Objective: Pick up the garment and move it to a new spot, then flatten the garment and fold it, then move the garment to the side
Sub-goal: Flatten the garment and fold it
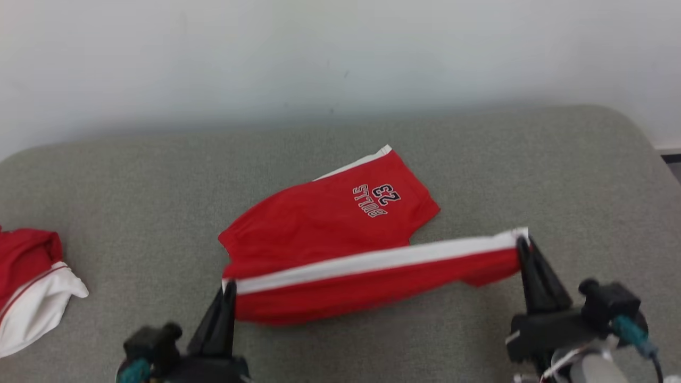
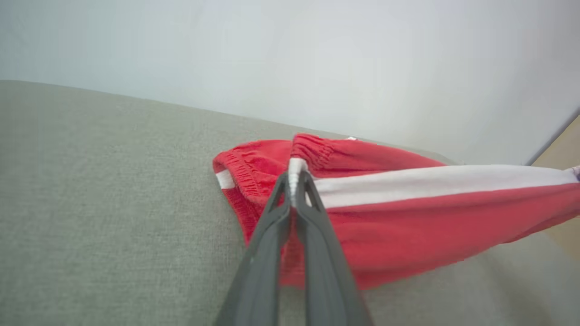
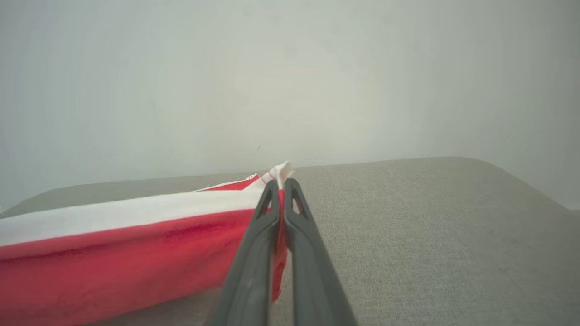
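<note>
Plainly, "BULLS 23" on red shorts [image 1: 319,223]

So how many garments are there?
2. Red shorts in the middle, held by left gripper and right gripper; a crumpled red-and-white garment at far left, partly cut off.

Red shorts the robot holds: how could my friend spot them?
Look at the grey cushion. In its middle lie the red shorts, one white-striped edge lifted off it. Unlike the crumpled red-and-white cloth at the left, they show "BULLS 23".
</note>
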Robot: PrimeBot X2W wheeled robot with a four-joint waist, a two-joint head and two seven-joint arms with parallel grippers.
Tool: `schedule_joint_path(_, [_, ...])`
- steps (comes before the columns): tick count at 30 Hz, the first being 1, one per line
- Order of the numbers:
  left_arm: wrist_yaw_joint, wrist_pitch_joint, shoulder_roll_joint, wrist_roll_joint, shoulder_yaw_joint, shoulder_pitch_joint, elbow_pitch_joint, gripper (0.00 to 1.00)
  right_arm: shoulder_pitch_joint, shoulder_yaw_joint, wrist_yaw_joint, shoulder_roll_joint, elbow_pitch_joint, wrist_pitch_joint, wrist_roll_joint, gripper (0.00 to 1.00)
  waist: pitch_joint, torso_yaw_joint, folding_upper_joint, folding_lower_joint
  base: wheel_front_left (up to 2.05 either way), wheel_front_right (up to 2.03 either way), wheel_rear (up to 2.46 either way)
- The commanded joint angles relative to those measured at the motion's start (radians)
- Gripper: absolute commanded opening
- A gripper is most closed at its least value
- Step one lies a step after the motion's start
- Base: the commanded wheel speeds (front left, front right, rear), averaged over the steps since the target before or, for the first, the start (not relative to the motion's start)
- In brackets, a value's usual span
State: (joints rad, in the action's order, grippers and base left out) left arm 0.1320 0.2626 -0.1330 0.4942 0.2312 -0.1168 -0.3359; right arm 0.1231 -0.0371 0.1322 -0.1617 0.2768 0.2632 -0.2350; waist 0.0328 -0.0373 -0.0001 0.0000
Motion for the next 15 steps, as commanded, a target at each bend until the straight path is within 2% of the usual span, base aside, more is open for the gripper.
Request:
schedule_joint_path(1, [-0.003, 0.003, -0.003, -0.01, 0.005, -0.053, 0.01, 0.0, 0.057, 0.005, -0.003, -0.012, 0.009, 0.001, 0.009, 0.0, 0.101, 0.044, 0.0001, 0.0, 0.0, 0.0, 0.0])
schedule_joint_path(6, [-0.003, 0.003, 0.023, -0.03, 0.004, -0.188, -0.007, 0.0, 0.221, -0.006, -0.003, -0.045, 0.069, 0.001, 0.018, 0.0, 0.216, 0.078, 0.0001, 0.0, 0.0, 0.0, 0.0])
schedule_joint_path(15, [-0.003, 0.003, 0.073, -0.069, -0.058, -0.352, -0.055, 0.0, 0.498, -0.064, -0.003, -0.095, 0.234, 0.001, 0.015, 0.0, 0.361, 0.125, 0.0001, 0.0, 0.0, 0.0, 0.0])
